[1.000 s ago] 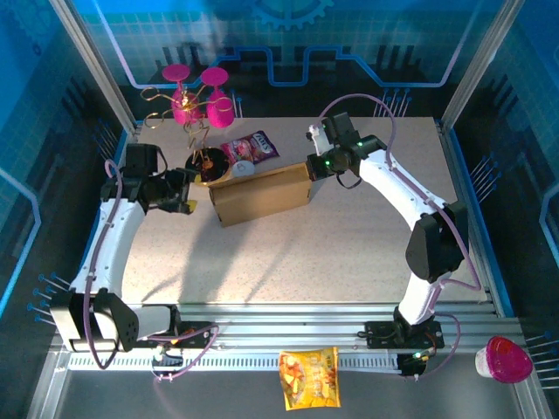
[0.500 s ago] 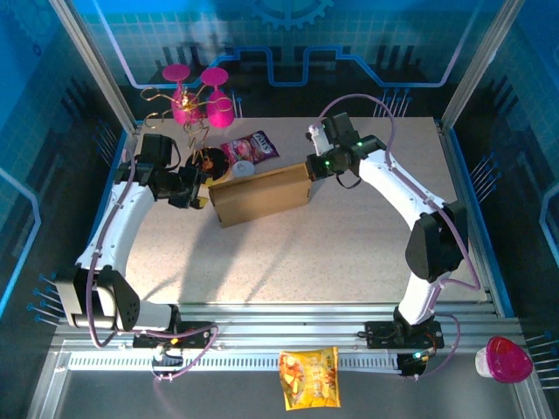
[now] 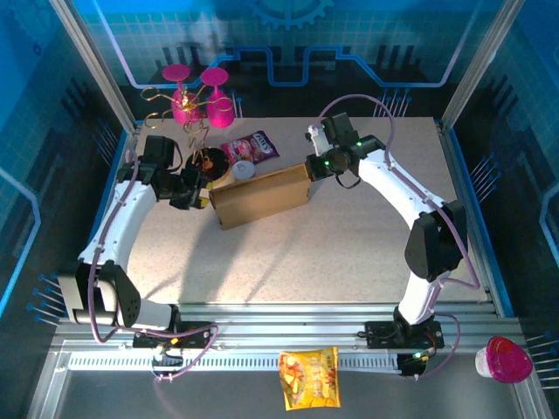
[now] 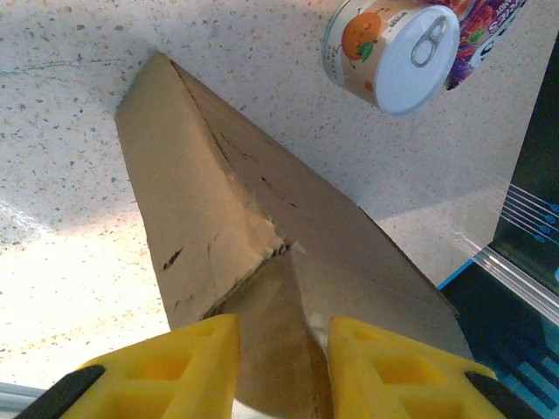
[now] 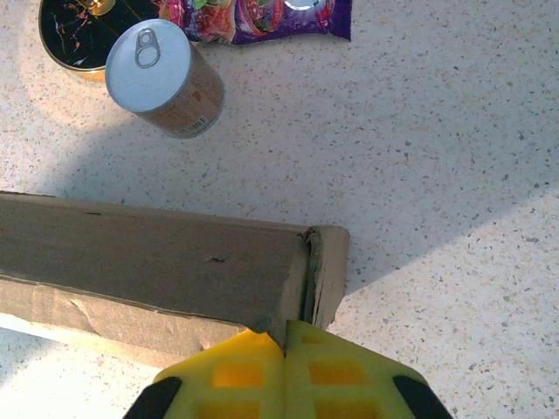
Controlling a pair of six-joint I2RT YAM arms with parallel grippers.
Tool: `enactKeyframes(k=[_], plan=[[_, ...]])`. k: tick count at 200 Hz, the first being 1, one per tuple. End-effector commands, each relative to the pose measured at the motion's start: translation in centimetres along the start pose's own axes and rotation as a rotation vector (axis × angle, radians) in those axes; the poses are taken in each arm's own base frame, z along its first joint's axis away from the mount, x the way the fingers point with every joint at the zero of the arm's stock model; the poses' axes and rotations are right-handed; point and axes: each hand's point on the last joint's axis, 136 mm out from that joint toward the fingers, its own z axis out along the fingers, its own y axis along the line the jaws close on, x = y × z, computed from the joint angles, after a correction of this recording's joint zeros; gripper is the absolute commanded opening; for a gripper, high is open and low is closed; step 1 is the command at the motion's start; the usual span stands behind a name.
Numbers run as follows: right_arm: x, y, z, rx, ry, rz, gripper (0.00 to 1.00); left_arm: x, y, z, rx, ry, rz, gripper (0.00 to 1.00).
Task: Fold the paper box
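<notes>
On speckled tabletop (image 3: 349,244), corrugated paper box (image 3: 260,197), left jaws parted astride its flap (image 4: 278,340), right jaws closed.

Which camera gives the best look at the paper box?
The top external view: the paper box shows whole there, end to end. The left wrist view gives one end of it close up, the right wrist view the opposite end and corner.

Paper box (image 3: 260,195): brown corrugated cardboard, matt, with rough creases and small scuffs.
Table (image 3: 349,244): pale speckled stone-look top, smooth, faint sheen.
Can (image 4: 393,57): smooth metal lid with a dull shine, printed label.
Snack packet (image 3: 253,146): glossy purple plastic film.
</notes>
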Motion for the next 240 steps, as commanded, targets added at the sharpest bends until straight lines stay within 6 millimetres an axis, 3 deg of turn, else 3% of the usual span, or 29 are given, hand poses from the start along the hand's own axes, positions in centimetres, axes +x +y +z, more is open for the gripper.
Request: enactKeyframes(k=[1, 92, 131, 147, 240], plan=[[1.9, 0.1, 1.1, -0.011, 0.076, -0.010, 0.00, 0.2, 0.7, 0.7, -0.021, 0.026, 0.015, 0.32], [2.3, 0.2, 1.3, 0.001, 0.081, -0.034, 0.00, 0.4, 0.8, 1.7, 0.015, 0.051, 0.028, 0.29], [2.1, 0.2, 1.3, 0.007, 0.081, -0.030, 0.00, 0.7, -0.6, -0.3, 0.061, 0.029, 0.027, 0.46], [2.0, 0.1, 1.3, 0.010, 0.083, -0.030, 0.00, 0.9, -1.0, -1.2, 0.060, 0.030, 0.025, 0.47], [2.1, 0.0, 1.5, 0.011, 0.091, -0.024, 0.00, 2.7, -0.2, -0.7, 0.065, 0.125, -0.041, 0.41]])
